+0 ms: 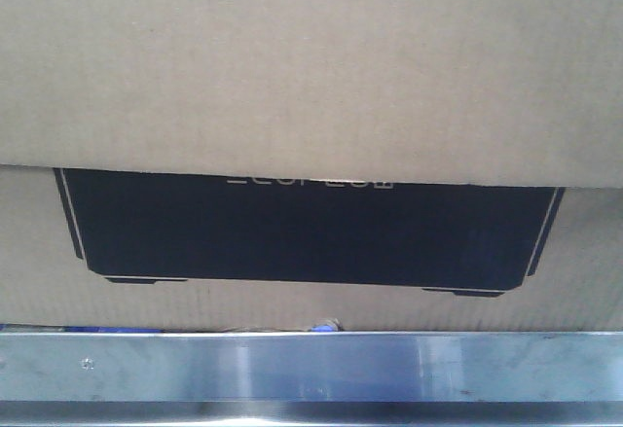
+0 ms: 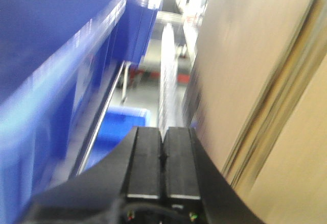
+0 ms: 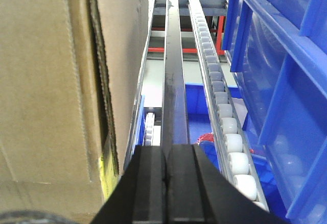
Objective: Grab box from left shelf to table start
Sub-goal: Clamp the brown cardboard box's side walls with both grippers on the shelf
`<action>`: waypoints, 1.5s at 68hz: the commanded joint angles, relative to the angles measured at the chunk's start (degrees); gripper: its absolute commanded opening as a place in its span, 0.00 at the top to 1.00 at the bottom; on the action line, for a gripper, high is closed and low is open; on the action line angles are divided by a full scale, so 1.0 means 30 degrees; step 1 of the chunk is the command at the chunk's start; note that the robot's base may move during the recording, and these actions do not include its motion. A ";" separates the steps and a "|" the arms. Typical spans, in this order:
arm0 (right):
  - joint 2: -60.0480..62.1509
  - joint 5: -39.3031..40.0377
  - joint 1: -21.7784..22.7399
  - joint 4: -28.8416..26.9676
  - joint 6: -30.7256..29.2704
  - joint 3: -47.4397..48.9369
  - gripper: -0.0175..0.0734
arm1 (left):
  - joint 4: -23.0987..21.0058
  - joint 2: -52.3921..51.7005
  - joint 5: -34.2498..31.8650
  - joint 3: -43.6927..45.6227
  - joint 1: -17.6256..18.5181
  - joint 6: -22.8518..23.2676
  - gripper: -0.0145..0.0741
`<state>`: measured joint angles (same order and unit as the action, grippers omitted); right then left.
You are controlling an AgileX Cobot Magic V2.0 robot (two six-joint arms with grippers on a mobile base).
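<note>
The tan cardboard box (image 1: 311, 77) fills the front view, its black printed panel (image 1: 302, 228) facing me above the shelf's silver front rail (image 1: 311, 364). In the left wrist view my left gripper (image 2: 163, 132) is shut and empty, with the box's side (image 2: 245, 71) just to its right. In the right wrist view my right gripper (image 3: 166, 150) is shut and empty too, with the box's other side (image 3: 56, 81) just to its left. Neither gripper clearly touches the cardboard.
Blue bins (image 2: 46, 55) stand left of the left gripper and more blue bins (image 3: 286, 81) right of the right one. A track of white rollers (image 3: 225, 122) and a dark metal rail (image 3: 173, 81) run away along the shelf beside the box.
</note>
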<state>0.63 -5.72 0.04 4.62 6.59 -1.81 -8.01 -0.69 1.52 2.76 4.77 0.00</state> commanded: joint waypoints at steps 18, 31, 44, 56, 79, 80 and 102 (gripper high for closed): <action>0.0186 0.1726 0.0091 0.0034 -0.0089 -0.0049 0.75 | 0.0825 -0.0199 0.0998 0.4496 0.0000 0.0145 0.61; 0.0186 0.1726 0.0091 0.0034 -0.0089 -0.0049 0.75 | 0.0854 0.0576 0.2559 0.6510 0.0000 0.0145 0.44; 0.0186 0.1726 0.0091 0.0034 -0.0089 -0.0049 0.75 | 0.0854 0.3809 0.7311 1.1278 0.0000 0.0145 0.46; 0.0186 0.1726 0.0091 0.0034 -0.0089 -0.0049 0.75 | 0.0287 0.8506 1.3161 1.6649 0.0000 0.0119 0.46; 0.0169 0.1727 0.0091 0.0034 -0.0089 -0.0049 0.75 | 0.1105 1.6240 1.6562 2.1658 0.2850 0.0119 0.46; 0.0169 0.1727 0.0091 0.0034 -0.0089 -0.0049 0.75 | 0.1188 1.6546 1.6811 2.1923 0.2889 0.0119 0.46; 0.0170 0.1746 0.0091 0.0034 -0.0089 -0.0049 0.75 | 0.1341 2.2669 2.0886 2.6247 0.2848 0.0656 0.46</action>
<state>0.63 -5.72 0.04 4.62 6.59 -1.81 -3.86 65.35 64.20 77.20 12.88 0.91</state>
